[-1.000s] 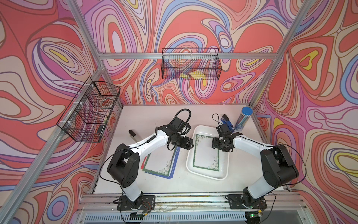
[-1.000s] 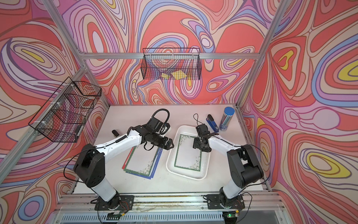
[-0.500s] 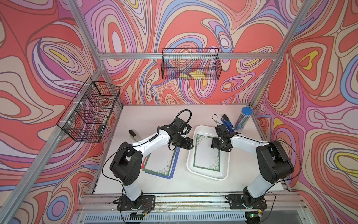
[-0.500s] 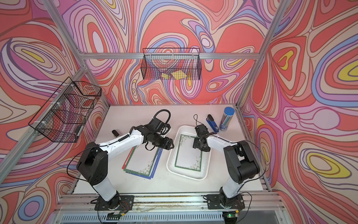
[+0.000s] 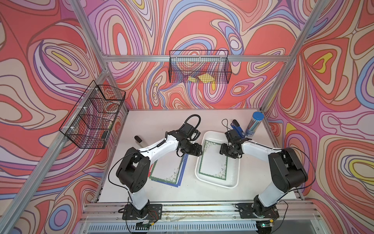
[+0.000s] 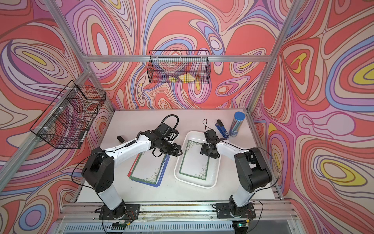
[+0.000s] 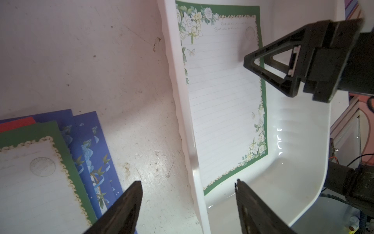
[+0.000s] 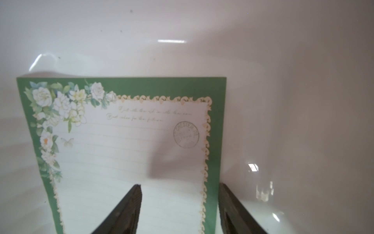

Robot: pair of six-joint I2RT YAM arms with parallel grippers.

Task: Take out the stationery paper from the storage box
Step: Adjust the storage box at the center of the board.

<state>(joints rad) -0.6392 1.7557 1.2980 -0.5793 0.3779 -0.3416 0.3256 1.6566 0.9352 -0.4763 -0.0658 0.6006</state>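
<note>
The storage box (image 5: 232, 183) (image 6: 203, 185) is a shallow white tray right of the table's middle. One green-bordered sheet of stationery paper (image 5: 212, 164) (image 6: 194, 165) (image 7: 222, 97) (image 8: 125, 154) lies flat in it. Several more sheets (image 5: 168, 169) (image 6: 147, 170) (image 7: 36, 182) are stacked on the table to its left. My left gripper (image 5: 199, 151) (image 7: 188, 182) is open and straddles the box's left rim. My right gripper (image 5: 222, 149) (image 8: 180, 184) is open low over the sheet's far right edge, one finger over the paper and the other just outside the green border.
A blue stapler (image 5: 236, 127) and a blue-capped tube (image 5: 253, 126) stand behind the box at the back right. A small black object (image 5: 138, 139) lies at the left. Wire baskets hang on the back wall (image 5: 199, 68) and the left wall (image 5: 95, 117).
Both arms stay almost where they were. The right gripper's fingers have drawn a little closer together over the sheet's edge.
</note>
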